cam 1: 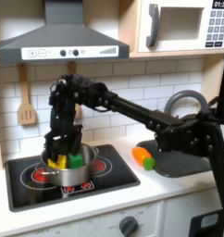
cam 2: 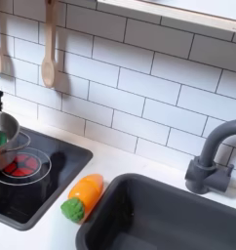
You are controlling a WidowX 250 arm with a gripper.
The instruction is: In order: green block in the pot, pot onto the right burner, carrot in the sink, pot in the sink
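At the lower left of the first exterior view, the pot (cam 1: 69,173) is being reached into by the gripper (cam 1: 62,154); its jaws are spread wide. The green block (cam 1: 75,160) seems to be lying inside. At centre, the carrot (cam 1: 143,156) is still waiting beside the sink (cam 1: 183,163).

The arm (cam 1: 132,109) is matte black all over in the first exterior view, built of boxy links joined by chunky motor blocks. Its base (cam 1: 190,139) is a bulkier black mass. The gripper (cam 1: 60,148) is black too.
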